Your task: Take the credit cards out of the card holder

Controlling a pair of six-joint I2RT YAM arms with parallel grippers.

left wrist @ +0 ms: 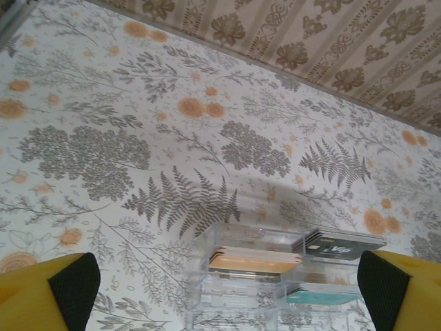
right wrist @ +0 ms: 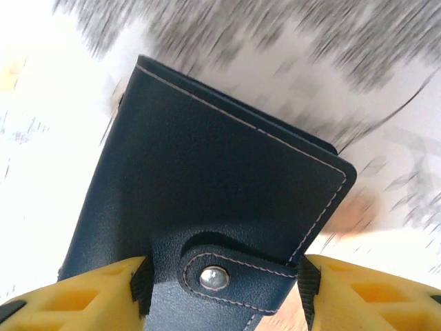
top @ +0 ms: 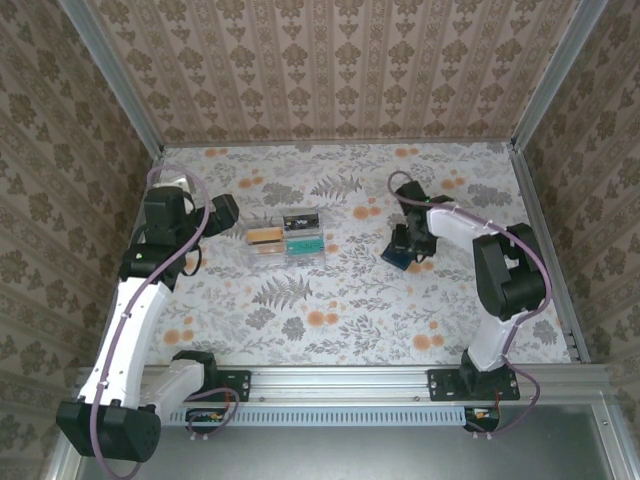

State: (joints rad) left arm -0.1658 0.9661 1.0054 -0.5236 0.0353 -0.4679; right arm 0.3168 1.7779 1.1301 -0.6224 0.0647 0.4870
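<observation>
Right tool (right wrist: 222,284) clenched on the card holder (right wrist: 220,179), pads at both edges beside the closed snap strap (right wrist: 231,272). Judged light, pliable, slightly slick; an edge grip suits. It sits right of desk (top: 300,320) centre. Left tool (left wrist: 227,293) released, above the clear box (left wrist: 262,276).

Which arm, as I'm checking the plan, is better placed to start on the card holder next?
Right, probably. The right gripper grips the closed card holder by its edges, with the snap strap fastened. The left gripper hangs open by the clear box, apart from the holder.
</observation>
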